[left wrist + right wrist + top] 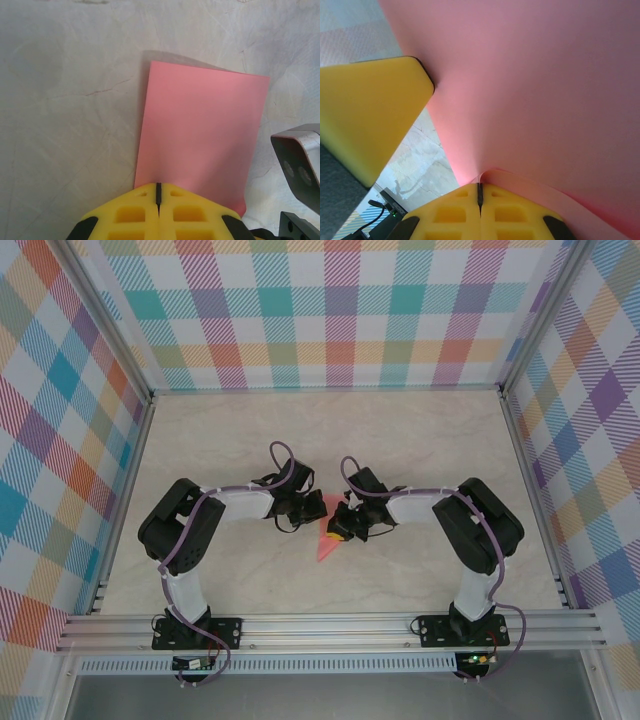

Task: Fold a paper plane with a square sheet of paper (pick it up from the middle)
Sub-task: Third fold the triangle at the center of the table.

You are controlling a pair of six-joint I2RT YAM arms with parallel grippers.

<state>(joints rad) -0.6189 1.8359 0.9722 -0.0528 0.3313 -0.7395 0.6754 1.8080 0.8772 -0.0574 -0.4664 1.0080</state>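
Square sheet of paper (200, 135) edges pinched by closed left tool (158, 187), right tool (480, 188).

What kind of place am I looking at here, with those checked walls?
Probably a small robot test booth, not a home or shop: two black-and-white arms are bolted to a metal rail at the edge of a pale stone-look table, boxed in by colourful checked walls.

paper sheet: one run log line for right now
paper: pink, held by both grippers | left gripper: shut on paper | right gripper: shut on paper
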